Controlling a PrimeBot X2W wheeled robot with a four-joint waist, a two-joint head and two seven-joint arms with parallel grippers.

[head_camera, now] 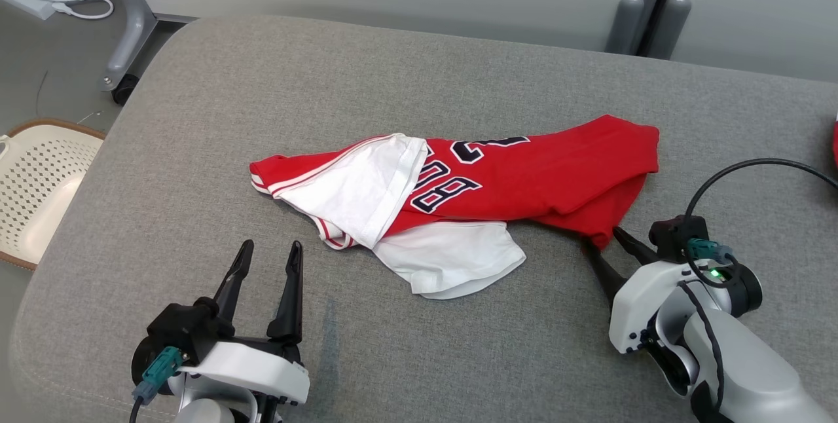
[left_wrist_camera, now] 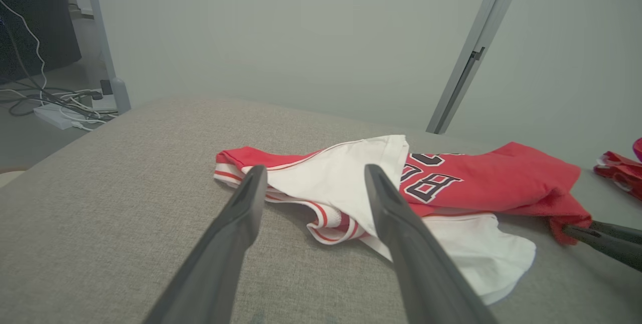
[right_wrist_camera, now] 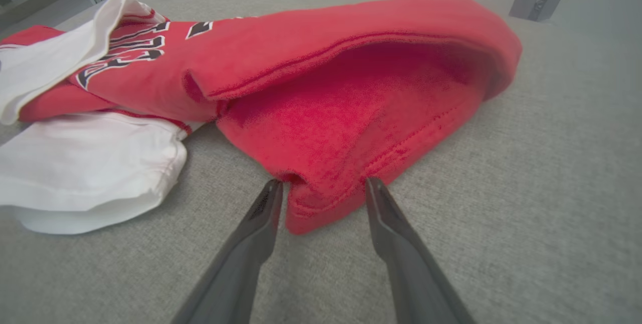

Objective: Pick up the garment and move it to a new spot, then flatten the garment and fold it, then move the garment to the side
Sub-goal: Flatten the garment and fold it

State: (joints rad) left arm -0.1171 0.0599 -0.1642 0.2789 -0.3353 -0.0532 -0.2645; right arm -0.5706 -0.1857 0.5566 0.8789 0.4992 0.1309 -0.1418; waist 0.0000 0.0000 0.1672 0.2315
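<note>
We count one red and white shirt [head_camera: 524, 174]. We count two end effectors, the left end effector [head_camera: 272, 244] and the right end effector [head_camera: 601, 238]. We count one white basket [head_camera: 39, 181] and one gray bench [head_camera: 327, 82].

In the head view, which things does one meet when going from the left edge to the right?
Cream perforated object → left pincer → red and white garment → right pincer.

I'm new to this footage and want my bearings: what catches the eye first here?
A crumpled red-and-white jersey with dark lettering lies in the middle of the grey fabric cushion. The right hand is open astride the jersey's red corner, while the left hand sits open, just short of the white part.
</note>
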